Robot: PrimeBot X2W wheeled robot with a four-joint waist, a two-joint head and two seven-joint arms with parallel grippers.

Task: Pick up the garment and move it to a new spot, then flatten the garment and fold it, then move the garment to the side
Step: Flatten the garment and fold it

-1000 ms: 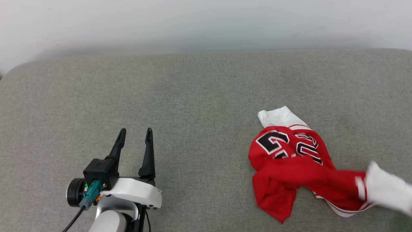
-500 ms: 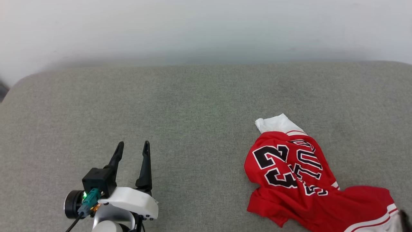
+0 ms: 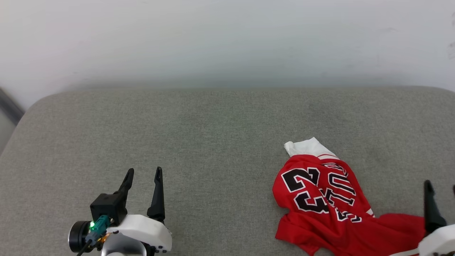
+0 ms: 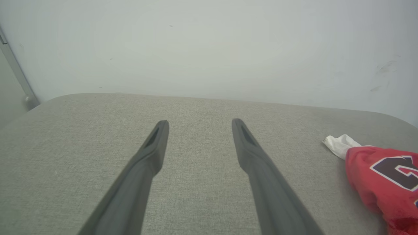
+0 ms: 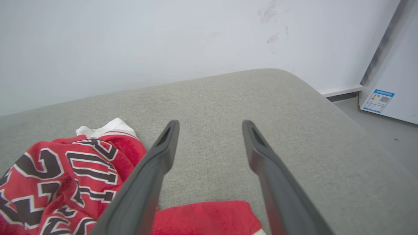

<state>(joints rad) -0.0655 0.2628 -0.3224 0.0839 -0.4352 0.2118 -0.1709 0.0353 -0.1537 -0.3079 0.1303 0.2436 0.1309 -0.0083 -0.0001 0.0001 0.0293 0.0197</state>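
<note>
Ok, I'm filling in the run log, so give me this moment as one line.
garment: crumpled on grey cushion | left gripper: open, empty | right gripper: open, empty, at garment's edge

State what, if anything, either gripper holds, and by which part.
Nothing is held. The left gripper and right gripper both stand open and empty; the garment lies crumpled on the grey surface.

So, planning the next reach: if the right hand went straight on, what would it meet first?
Probably bare grey cushion, not the garment, which lies left of the right hand; depth unclear.
</note>
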